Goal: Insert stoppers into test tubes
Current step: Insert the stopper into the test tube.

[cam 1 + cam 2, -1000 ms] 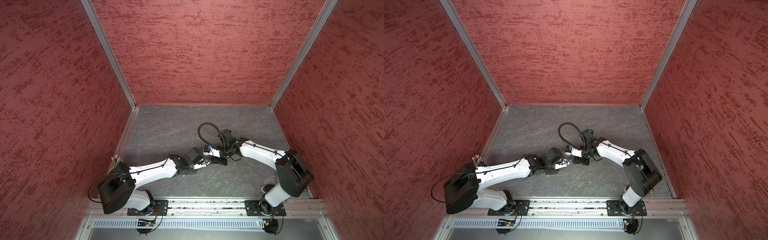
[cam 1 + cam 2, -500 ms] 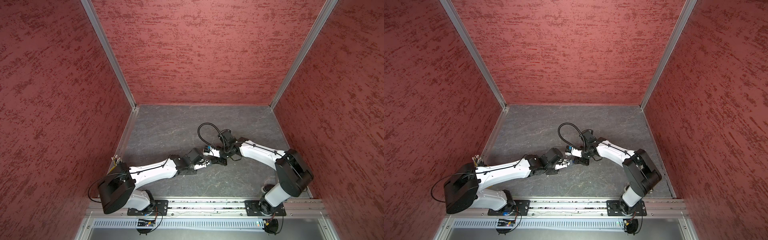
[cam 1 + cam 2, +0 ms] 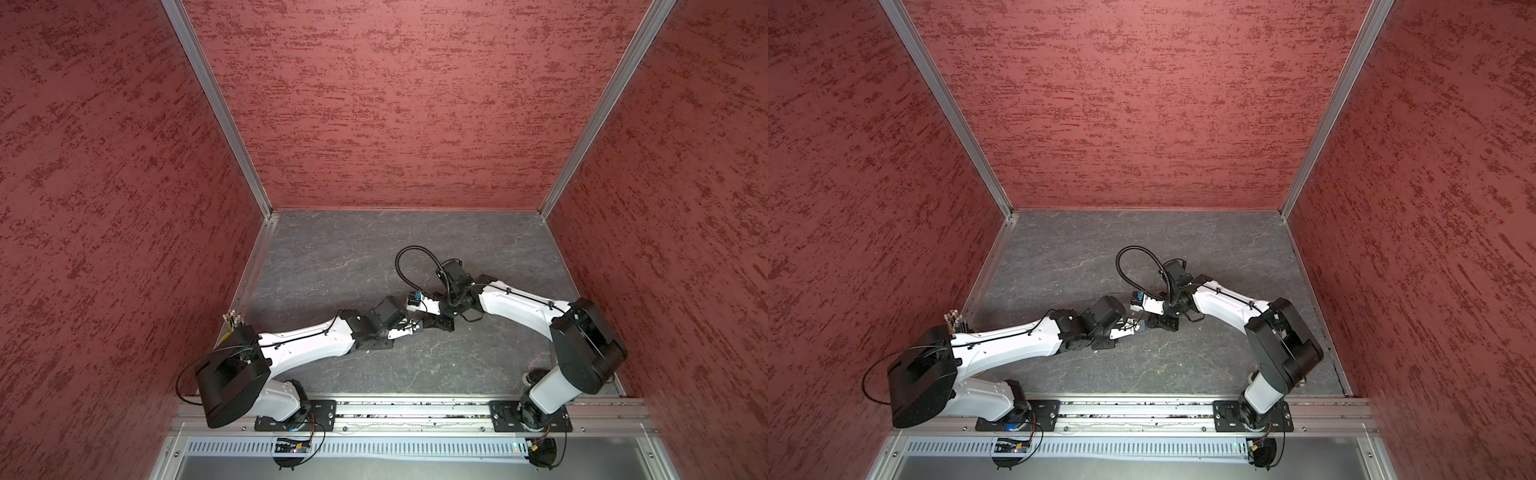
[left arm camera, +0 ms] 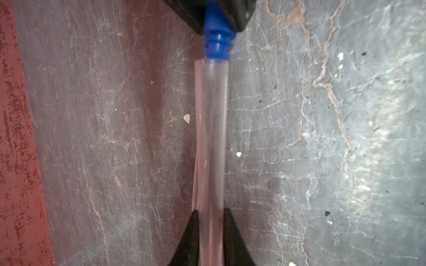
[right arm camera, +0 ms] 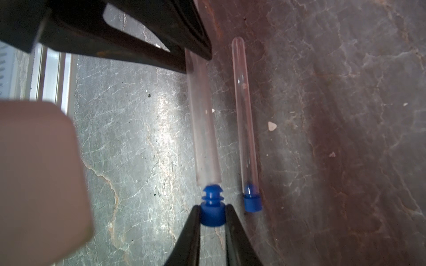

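Alignment matters: right gripper [image 5: 212, 215], pinching the stopper [image 5: 212, 205], should push straight ahead into the test tube [image 5: 204, 119] the left gripper [image 4: 211, 215] clamps.

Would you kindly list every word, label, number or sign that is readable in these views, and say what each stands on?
No text can be read anywhere.
The blue and white patch on the right arm's wrist: too small to tell whether it bears print.
The held test tube, the capped test tube, the held stopper and the fitted stopper: no markings visible.
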`<state>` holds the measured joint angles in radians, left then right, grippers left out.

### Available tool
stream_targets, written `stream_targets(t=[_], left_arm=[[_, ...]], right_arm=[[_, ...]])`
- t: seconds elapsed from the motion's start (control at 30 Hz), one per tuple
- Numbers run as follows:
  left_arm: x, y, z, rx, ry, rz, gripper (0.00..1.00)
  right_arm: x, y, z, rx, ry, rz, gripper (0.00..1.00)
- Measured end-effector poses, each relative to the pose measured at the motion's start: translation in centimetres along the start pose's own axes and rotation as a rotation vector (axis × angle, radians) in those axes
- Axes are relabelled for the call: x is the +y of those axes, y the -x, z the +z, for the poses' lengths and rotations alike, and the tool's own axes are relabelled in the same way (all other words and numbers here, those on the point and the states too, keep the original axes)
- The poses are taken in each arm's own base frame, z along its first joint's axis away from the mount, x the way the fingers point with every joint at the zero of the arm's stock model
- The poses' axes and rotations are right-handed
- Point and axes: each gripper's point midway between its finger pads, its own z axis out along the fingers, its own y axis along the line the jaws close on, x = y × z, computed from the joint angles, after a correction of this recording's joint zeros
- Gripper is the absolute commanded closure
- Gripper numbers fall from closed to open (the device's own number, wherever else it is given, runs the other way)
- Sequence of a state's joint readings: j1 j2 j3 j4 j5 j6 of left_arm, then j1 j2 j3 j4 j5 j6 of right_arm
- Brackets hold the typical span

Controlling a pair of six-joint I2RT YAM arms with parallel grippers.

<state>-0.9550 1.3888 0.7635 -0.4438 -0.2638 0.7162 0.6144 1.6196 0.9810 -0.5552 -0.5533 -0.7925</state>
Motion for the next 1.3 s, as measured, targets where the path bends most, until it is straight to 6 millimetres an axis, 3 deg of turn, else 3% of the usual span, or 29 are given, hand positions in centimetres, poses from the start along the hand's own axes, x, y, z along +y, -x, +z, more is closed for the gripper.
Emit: stream_targets(t=[1.3], left_arm=[[-0.37,0.03,0.49,0.002,-0.005,0.018,0.81]], right_arm=[[0.03,0.09,-0.15,0.004,0.003,-0.006,0.80]])
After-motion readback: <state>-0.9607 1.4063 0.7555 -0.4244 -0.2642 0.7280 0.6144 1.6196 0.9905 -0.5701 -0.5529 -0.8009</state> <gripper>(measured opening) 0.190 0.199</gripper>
